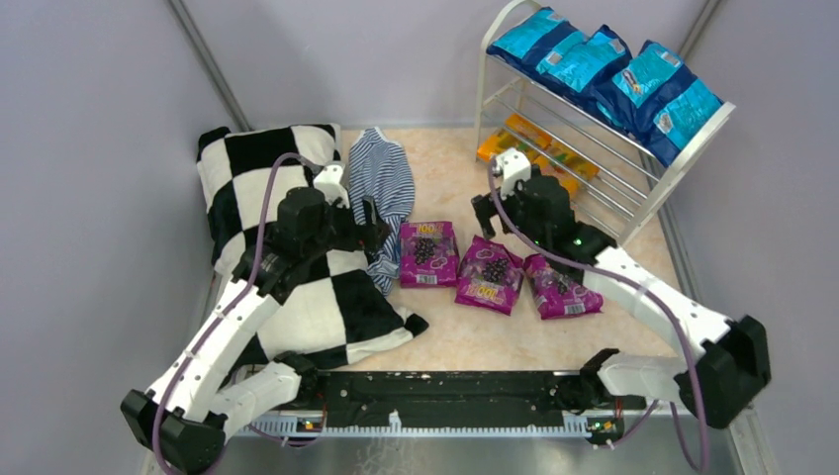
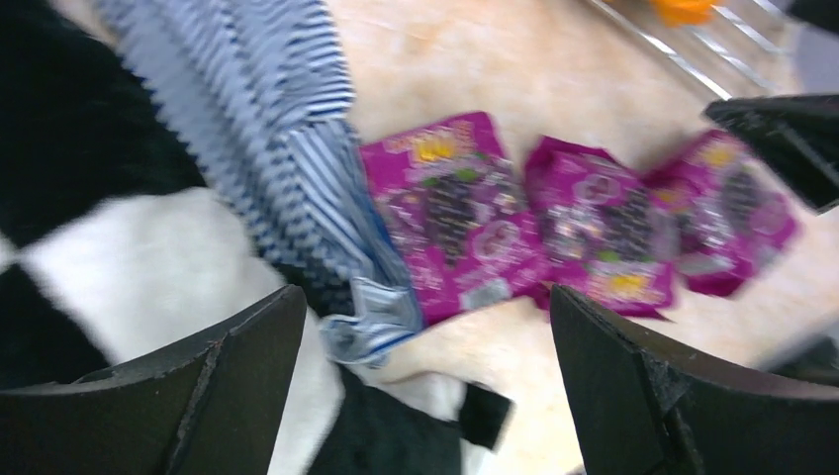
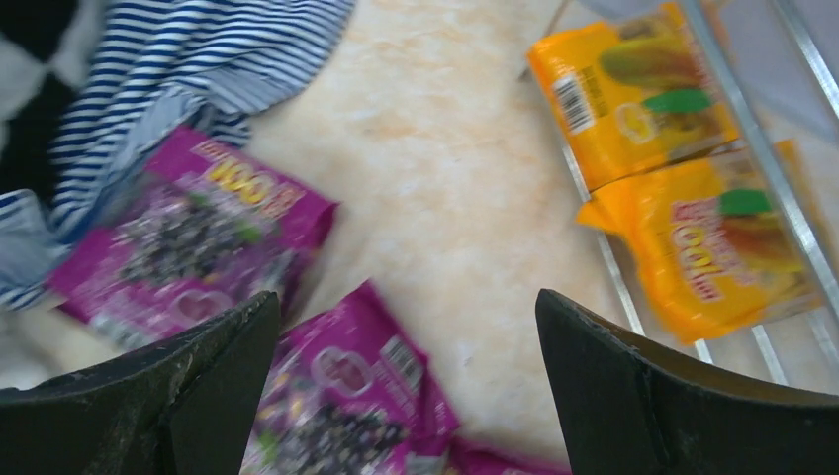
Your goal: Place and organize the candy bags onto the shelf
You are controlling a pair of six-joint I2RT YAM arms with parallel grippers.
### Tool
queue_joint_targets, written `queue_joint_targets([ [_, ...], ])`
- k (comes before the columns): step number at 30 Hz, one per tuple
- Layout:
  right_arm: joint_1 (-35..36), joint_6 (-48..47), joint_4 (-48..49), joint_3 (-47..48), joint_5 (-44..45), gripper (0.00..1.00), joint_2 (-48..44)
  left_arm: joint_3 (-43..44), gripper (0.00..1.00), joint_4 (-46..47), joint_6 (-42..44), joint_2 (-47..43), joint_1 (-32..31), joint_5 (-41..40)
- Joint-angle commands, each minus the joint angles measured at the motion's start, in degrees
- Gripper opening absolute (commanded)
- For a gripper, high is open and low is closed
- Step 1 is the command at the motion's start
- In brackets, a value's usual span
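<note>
Three purple candy bags [image 1: 490, 272] lie on the surface [image 1: 445, 168], near side of the shelf [image 1: 482, 89]. Your left gripper [image 1: 374, 226] and right gripper [image 1: 485, 220] both hang open and empty. Lower the right squarely over one bag's edge.

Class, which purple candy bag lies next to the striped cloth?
The leftmost purple bag; its edge meets the striped cloth; the middle bag and right bag lie apart.

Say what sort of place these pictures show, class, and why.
Probably a robot lab test cell, not a shop: plain grey walls box in a small table, and two robot arms are bolted at its near edge.
</note>
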Motion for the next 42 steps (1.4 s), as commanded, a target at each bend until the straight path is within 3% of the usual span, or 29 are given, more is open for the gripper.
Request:
queue_joint_targets([
  [1,1.68,11.24,-3.50,-7.85,-11.34,0.99,-9.37,0.09,0.99,1.38,-8.78,1.30,0.19,19.18],
  [4,2.93,7.65,-8.07,-9.70,-11.81,0.99,-12.39,-4.28,0.99,7.23,-14.77,2.05,0.09,29.88],
  [7,9.15,-1.96,-13.64,-9.46,-5.34,0.99,-12.39,-8.50,0.99,12.19,-19.75,2.24,0.12,32.93],
  [12,25.85,-14.19,-19.63,-11.22,13.66,0.99,-6.14,-8.08,0.99,9.56,-19.86,2.04,0.07,26.62],
  [15,30.09,-16.39,-17.95,-13.92,19.44,0.99,-2.35,-5.51,0.99,4.61,-18.27,0.61,0.14,19.66],
  [22,31.55,-14.47,-9.01,-15.22,21.60,0.99,3.74,-3.89,0.99,0.42,-16.83,-3.06,0.10,13.38],
  [30,31.67,-12.80,-7.03,-14.27,24.00,0.99,13.87,-3.71,0.99,-0.52,-15.21,-3.54,0.10,11.68],
  [35,31.65,-13.65,1.91,-18.28,34.00,0.98,16.23,-3.72,0.99,-0.89,-13.46,-3.64,0.11,10.22],
  [38,31.58,-13.27,4.02,-18.01,40.06,0.89,17.58,-3.62,0.99,-0.84,-12.37,-3.50,0.14,9.69],
  [42,31.68,-13.49,5.54,-17.48,39.05,0.69,15.78,-3.04,0.99,-1.43,-10.47,-3.56,0.18,8.63],
])
